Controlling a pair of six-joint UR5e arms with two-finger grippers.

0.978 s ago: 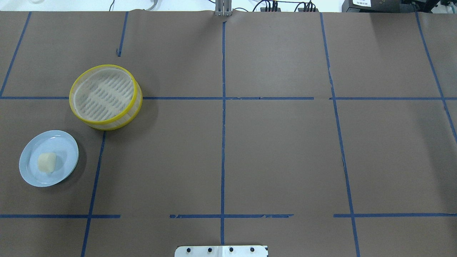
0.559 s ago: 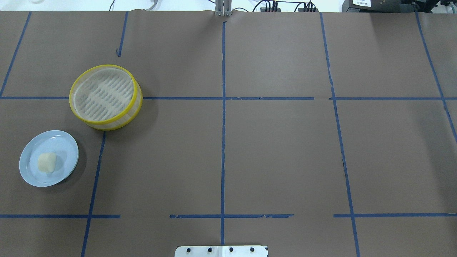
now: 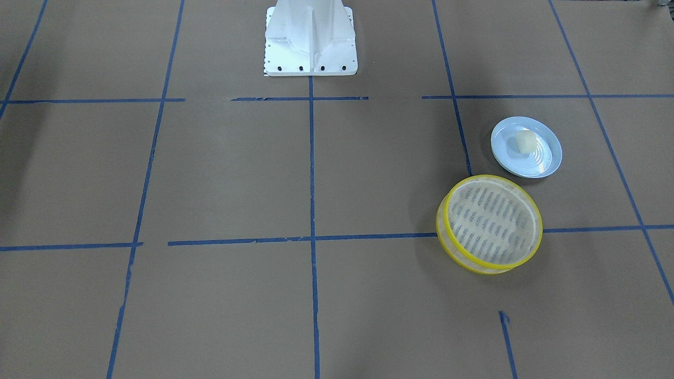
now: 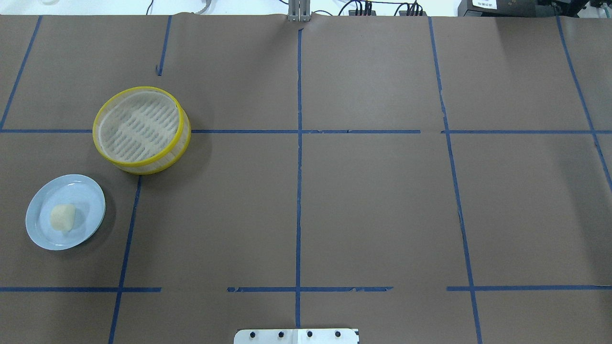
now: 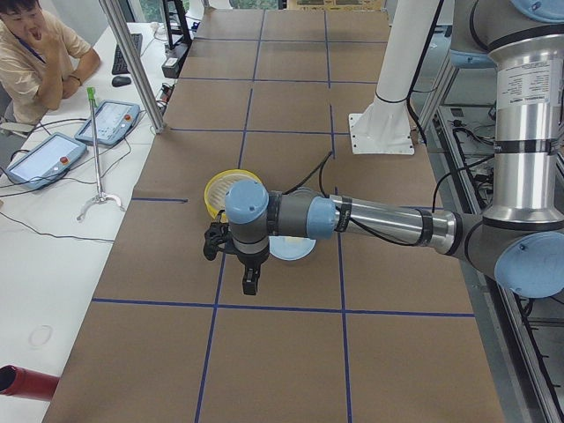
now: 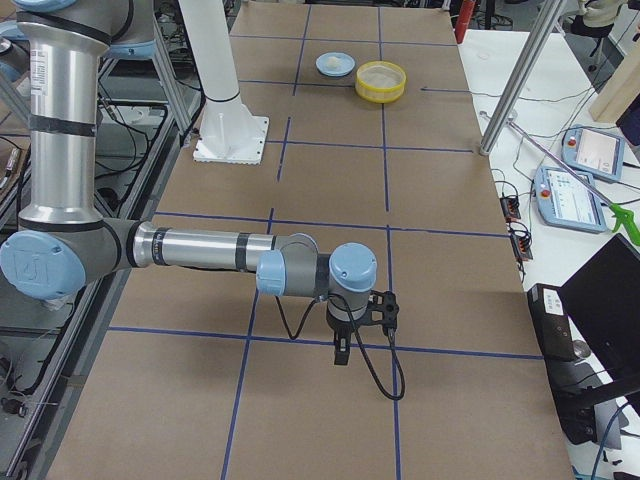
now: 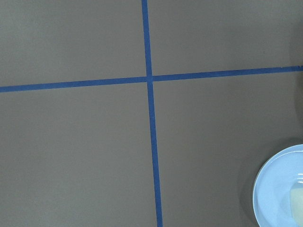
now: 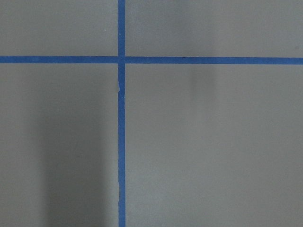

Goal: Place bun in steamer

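The bench (image 4: 382,215) is matte brown, crossed by a grid of blue tape lines (image 4: 299,191). The steamer (image 4: 138,125) has bright yellow rims, pale translucent sides and a whitish floor patterned with rows of slots. The plate (image 4: 86,191) is pale blue with concentric ridges, and the bun (image 4: 62,218) is cream-white. The left arm (image 5: 379,220) and the right arm (image 6: 200,248) are silver with light-blue joint caps. The left gripper (image 5: 251,287) and the right gripper (image 6: 341,355) are black.

My left arm (image 5: 379,220): forearm stretched out level, wrist bent down, left gripper (image 5: 251,284) pointing straight down. My right arm (image 6: 200,248): forearm likewise level, right gripper (image 6: 341,352) hanging vertical. Finger spacing on either gripper: not readable from these side views.
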